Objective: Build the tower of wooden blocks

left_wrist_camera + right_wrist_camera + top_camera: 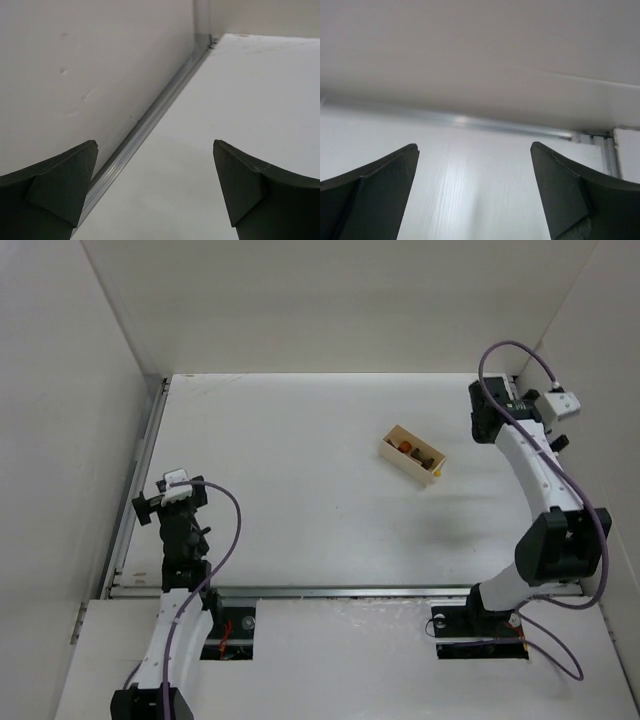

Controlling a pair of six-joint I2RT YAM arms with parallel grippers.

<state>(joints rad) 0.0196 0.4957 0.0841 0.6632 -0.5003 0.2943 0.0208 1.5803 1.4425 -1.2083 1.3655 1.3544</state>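
Note:
Small wooden blocks [412, 452], dark brown, reddish-brown and orange, lie inside a pale cream open-topped box [392, 448] at the table's right-centre in the top view. They do not show in either wrist view. My left gripper [165, 498] is open and empty near the left wall, far from the box; in the left wrist view [155, 145] its jaws stand wide apart over bare table. My right gripper [492, 395] is open and empty near the far right corner, beyond the box; in the right wrist view [474, 146] it faces the right wall.
White walls close in the table on the left, back and right. A metal rail [150, 120] runs along the foot of the left wall, another [485, 122] along the right wall, and one [340, 590] along the near edge.

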